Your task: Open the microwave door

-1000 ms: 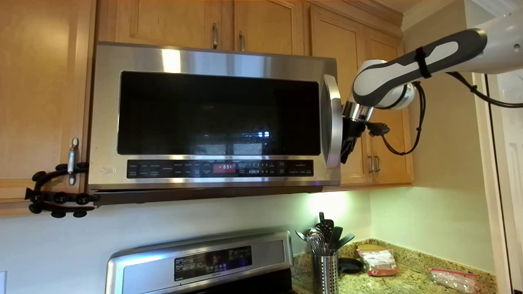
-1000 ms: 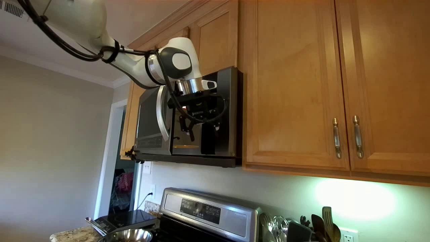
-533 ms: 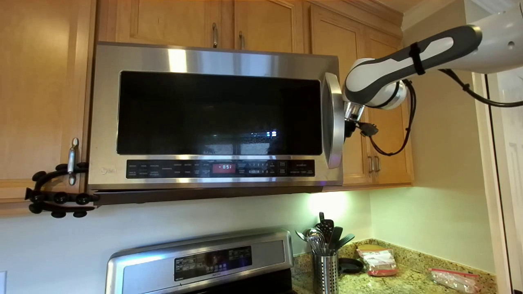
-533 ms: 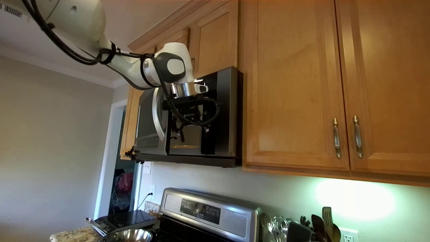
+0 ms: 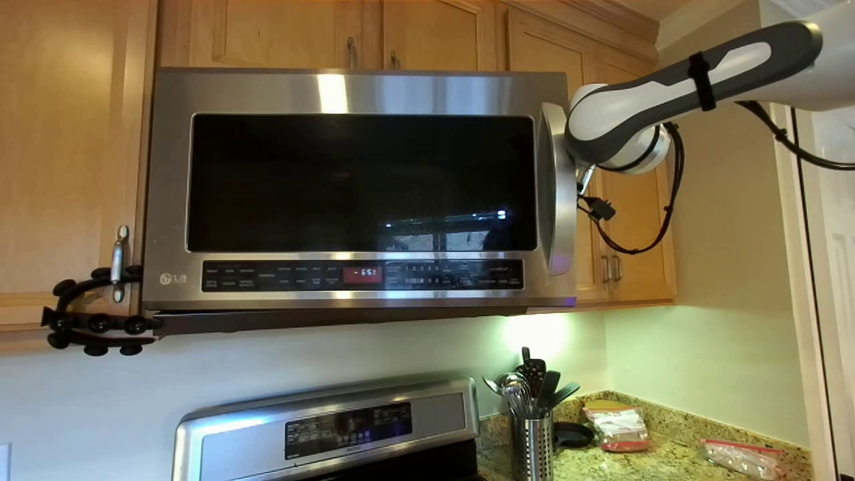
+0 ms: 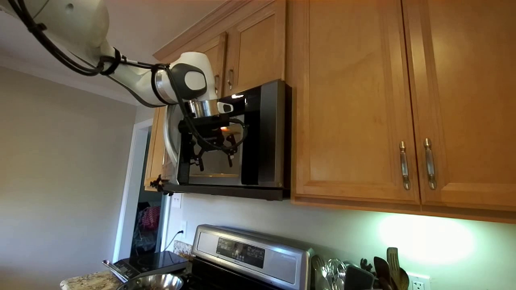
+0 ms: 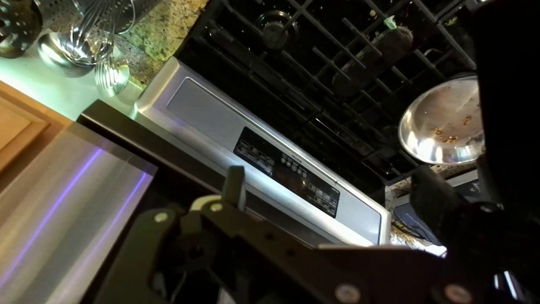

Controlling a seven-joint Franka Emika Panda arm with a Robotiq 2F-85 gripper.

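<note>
Exterior view, left edge onward: a light wooden cabinet door (image 5: 67, 133) stood next to the wide, steel-framed, dark-glazed microwave door (image 5: 361, 184), and a black, knobbly-legged stand (image 5: 99, 324) sat just beside the latter's lower left corner. Below the microwave door lay a silvery metal stove panel (image 5: 240, 447); next came black and steel utensils (image 5: 532, 374) in a perforated steel cylinder (image 5: 532, 447) on a speckled granite counter (image 5: 668, 461). A curved, upright steel handle (image 5: 565, 194) ran along the microwave door's right edge, and behind it the wrist end of a white and dark grey robot arm (image 5: 668, 93) was partly hidden.

In an exterior view the microwave door stood ajar toward the left. Just right of its handle (image 6: 168, 137), on the door's inner side, hung the black two-fingered gripper (image 6: 216, 163), in front of the microwave's lit interior (image 6: 219, 168). Whether the gripper touched the door could not be told. Farther right rose tall, honey-coloured wooden cabinets (image 6: 354, 100).

Wrist view, left to right, gave a violet-streaked, brushed-steel panel (image 7: 76, 211), then the gripper's two dark, blunt fingers (image 7: 234, 185), spread with a broad gap between them; in an exterior view they stood parted as well. The stove panel showed beyond that gap, black stove grates (image 7: 316, 84) above it, and at the right a round, shiny steel pan (image 7: 443, 122) was partly hidden along its right side.
</note>
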